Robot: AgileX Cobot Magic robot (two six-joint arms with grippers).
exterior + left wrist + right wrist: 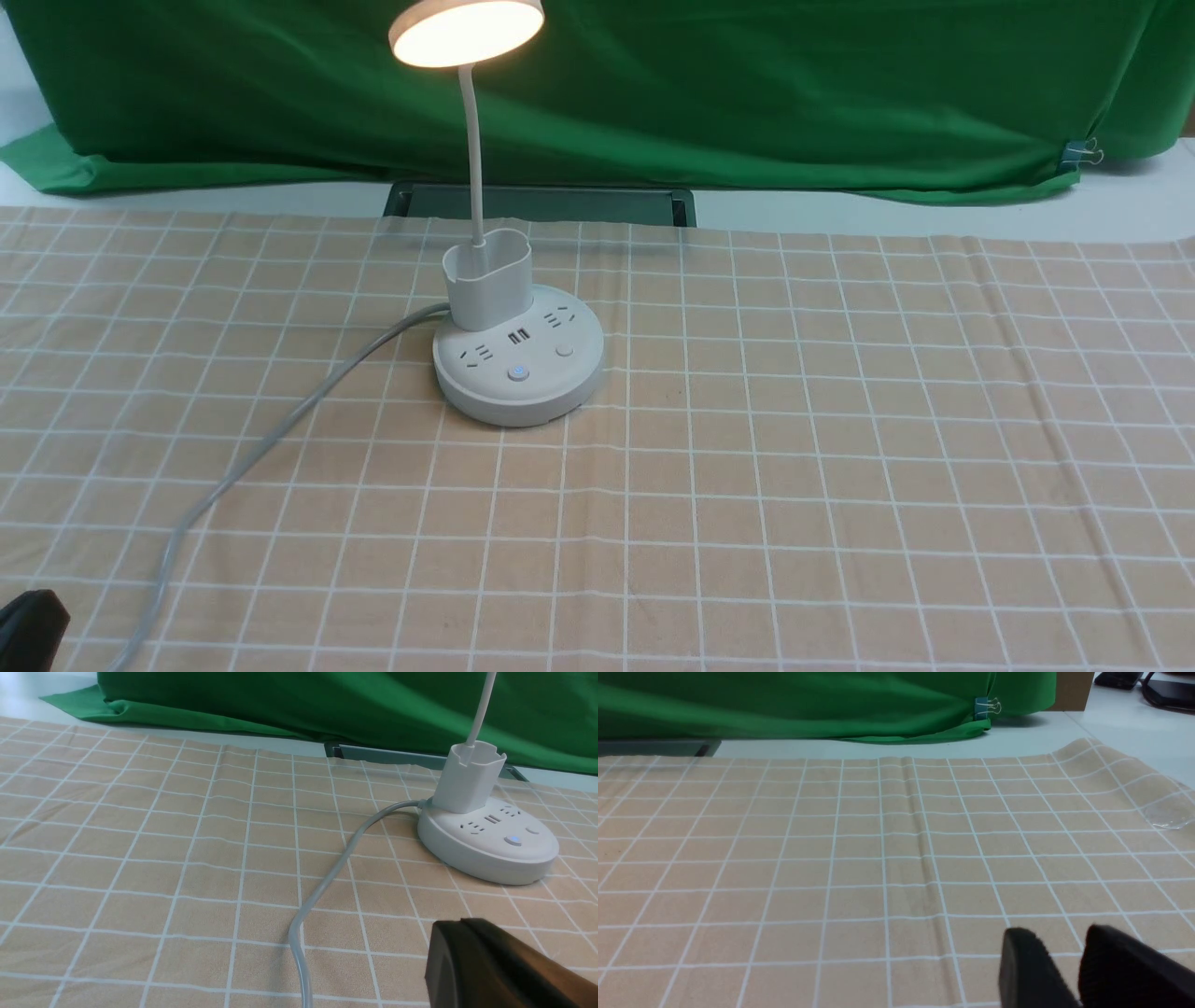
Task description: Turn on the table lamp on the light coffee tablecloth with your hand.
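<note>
since the lamp is already glowing, standing on the tan cloth ahead of the left claw and well apart from it, the step in hand looks to be only holding back, and doing it well means keeping both claws off the lit button and away from the grey cord, as another press could darken it. the left claw's fingers seem to grip nothing, though i can't tell how far apart they are, while the right claw is parted slightly with nothing between its tips.
</note>
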